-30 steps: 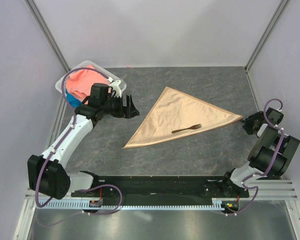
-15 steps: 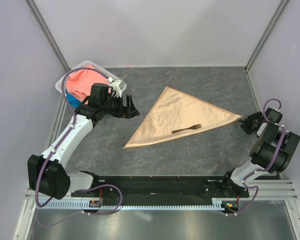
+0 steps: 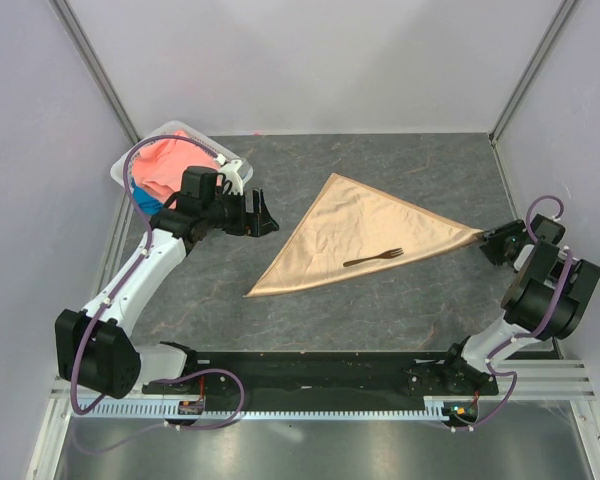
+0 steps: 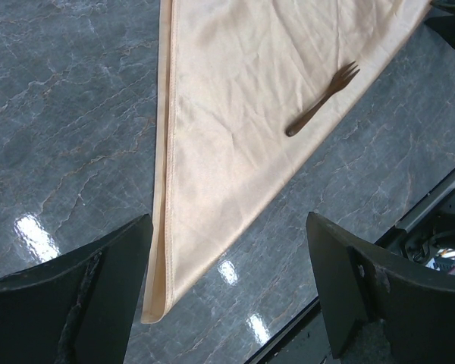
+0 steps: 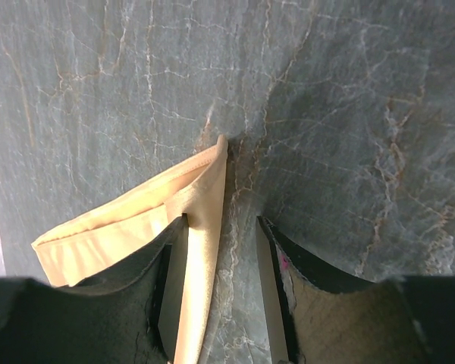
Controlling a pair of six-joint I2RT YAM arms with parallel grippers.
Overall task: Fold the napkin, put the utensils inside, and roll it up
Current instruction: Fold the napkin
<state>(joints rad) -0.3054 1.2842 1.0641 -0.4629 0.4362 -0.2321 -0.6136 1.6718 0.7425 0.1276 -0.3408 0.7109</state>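
Observation:
The peach-gold napkin (image 3: 365,232) lies folded into a triangle on the grey marble table. The dark brown fork (image 3: 373,257) lies on it near the lower edge, tines to the right. My left gripper (image 3: 265,215) is open and empty, hovering left of the napkin; its wrist view shows the napkin (image 4: 235,114), the fork (image 4: 322,98) and the napkin's near corner between the spread fingers (image 4: 227,227). My right gripper (image 3: 488,243) is at the napkin's right corner. In the right wrist view the jaws (image 5: 222,221) stand open around the corner tip (image 5: 136,227), the cloth against the left finger.
A clear plastic bin (image 3: 180,133) at the back left holds a coral-pink cloth (image 3: 165,160) and a blue cloth (image 3: 145,203). White enclosure walls stand on three sides. The black arm-base rail (image 3: 320,370) runs along the near edge.
My right gripper has moved a little left and forward onto the napkin's right corner. The left arm, napkin and fork have not moved.

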